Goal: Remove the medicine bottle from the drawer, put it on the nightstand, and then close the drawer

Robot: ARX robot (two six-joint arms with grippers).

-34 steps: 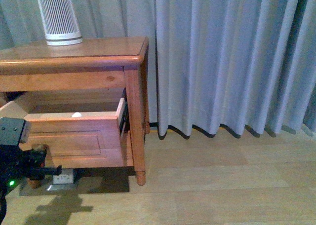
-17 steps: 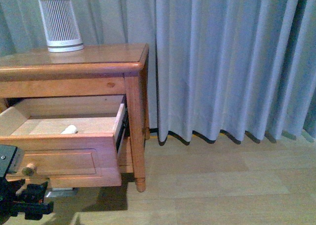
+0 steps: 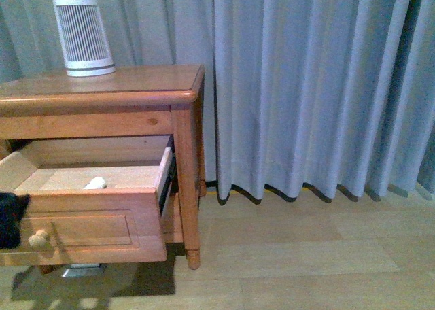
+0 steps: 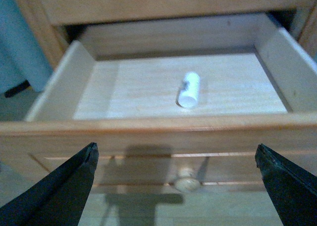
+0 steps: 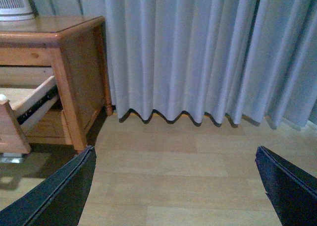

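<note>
The nightstand (image 3: 122, 85) stands at the left with its upper drawer (image 3: 88, 221) pulled out. The medicine bottle (image 3: 95, 183) lies on its side on the drawer's pale floor, a small white cylinder. In the left wrist view the medicine bottle (image 4: 188, 89) lies mid-drawer, beyond the front panel and its round knob (image 4: 187, 179). My left gripper (image 4: 176, 147) is open, level with the drawer front and apart from the bottle. My right gripper (image 5: 175, 149) is open over bare floor, right of the nightstand (image 5: 74, 47), holding nothing.
A white-grey ribbed device (image 3: 83, 37) stands on the nightstand's top at the back left. Grey curtains (image 3: 306, 85) hang behind and to the right. Wooden floor (image 3: 306, 255) spreads to the right. A dark part of my left arm (image 3: 10, 218) shows by the drawer front.
The drawer has come further out, so more of its inside and of the bottle now shows. My left gripper has come off the knob and moved left, almost out of the front view.
</note>
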